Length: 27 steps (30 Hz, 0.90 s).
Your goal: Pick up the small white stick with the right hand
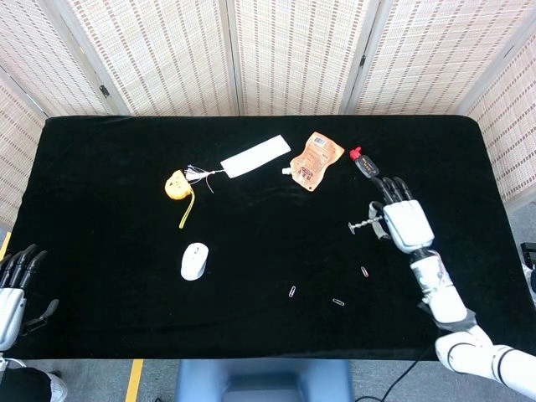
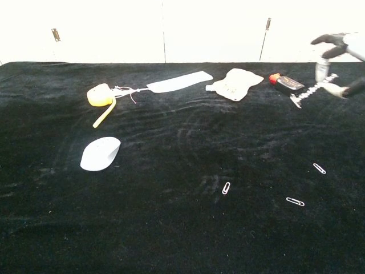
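Observation:
My right hand [image 1: 402,219] hovers over the right side of the black table [image 1: 109,226], raised off the cloth. It pinches one end of the small white stick [image 1: 362,224], a thin twisted piece that juts out to the left of the fingers. In the chest view the stick [image 2: 309,91] hangs in the air below the right hand [image 2: 342,48] at the frame's top right edge. My left hand [image 1: 12,289] stays at the table's near left corner, fingers apart and holding nothing.
Behind the right hand lie a red-capped black item [image 1: 366,164] and an orange pouch [image 1: 316,159]. A white strip [image 1: 254,157], a yellow tape measure [image 1: 177,184] and a white mouse [image 1: 194,260] lie further left. Paper clips [image 1: 338,301] lie near the front edge.

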### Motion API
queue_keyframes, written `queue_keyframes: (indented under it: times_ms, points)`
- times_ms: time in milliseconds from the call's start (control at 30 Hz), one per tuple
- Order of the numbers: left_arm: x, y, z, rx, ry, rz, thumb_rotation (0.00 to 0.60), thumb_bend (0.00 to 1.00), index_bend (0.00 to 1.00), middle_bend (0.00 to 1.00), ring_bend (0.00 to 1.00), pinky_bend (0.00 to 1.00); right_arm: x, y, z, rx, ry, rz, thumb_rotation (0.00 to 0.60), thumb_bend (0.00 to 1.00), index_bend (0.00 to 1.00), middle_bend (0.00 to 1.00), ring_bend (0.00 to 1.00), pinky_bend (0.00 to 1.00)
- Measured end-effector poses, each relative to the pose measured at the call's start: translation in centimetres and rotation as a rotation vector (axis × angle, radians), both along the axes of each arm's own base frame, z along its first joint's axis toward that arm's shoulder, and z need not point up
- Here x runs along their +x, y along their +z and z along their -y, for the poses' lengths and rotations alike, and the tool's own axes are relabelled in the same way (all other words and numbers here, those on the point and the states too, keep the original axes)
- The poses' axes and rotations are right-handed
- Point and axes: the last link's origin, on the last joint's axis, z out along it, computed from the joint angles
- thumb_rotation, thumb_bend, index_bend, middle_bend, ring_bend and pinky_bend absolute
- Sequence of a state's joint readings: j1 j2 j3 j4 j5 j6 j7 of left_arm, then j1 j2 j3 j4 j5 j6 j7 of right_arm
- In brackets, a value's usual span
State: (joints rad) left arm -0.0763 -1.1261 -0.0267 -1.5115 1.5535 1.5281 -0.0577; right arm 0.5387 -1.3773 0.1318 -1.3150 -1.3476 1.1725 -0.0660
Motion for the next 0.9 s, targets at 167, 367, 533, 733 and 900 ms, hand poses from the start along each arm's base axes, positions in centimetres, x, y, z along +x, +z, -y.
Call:
queue_keyframes:
  times_ms: [167,367,533,733,900]
  points:
    - [0.1,-0.4,-0.2,-0.006,0.002,-0.018,0.600,0.37,0.00,0.00,0.00,0.00,-3.4,1.1,-1.6,-0.002,-0.029,0.000,0.600,0.49,0.71,0.09,0.04,0.00]
    - [0.1,-0.6,-0.2,-0.010,0.006,-0.017,0.600,0.37,0.00,0.00,0.00,0.00,-6.7,1.3,-2.2,0.008,-0.081,0.020,0.600,0.49,0.71,0.09,0.04,0.00]
    - [0.1,-0.6,-0.3,-0.012,0.007,-0.016,0.600,0.37,0.00,0.00,0.00,0.00,-8.7,0.8,-1.8,0.016,-0.125,0.008,0.600,0.49,0.71,0.09,0.04,0.00]
    - [0.0,-0.4,-0.4,-0.008,0.014,-0.011,0.600,0.37,0.00,0.00,0.00,0.00,-9.5,0.0,-1.3,0.033,-0.149,-0.011,0.600,0.49,0.60,0.04,0.05,0.00]
    - [0.1,-0.3,-0.3,-0.007,0.009,-0.005,0.600,0.37,0.00,0.00,0.00,0.00,-9.5,0.0,-1.1,0.033,-0.140,-0.011,0.600,0.49,0.35,0.00,0.04,0.00]
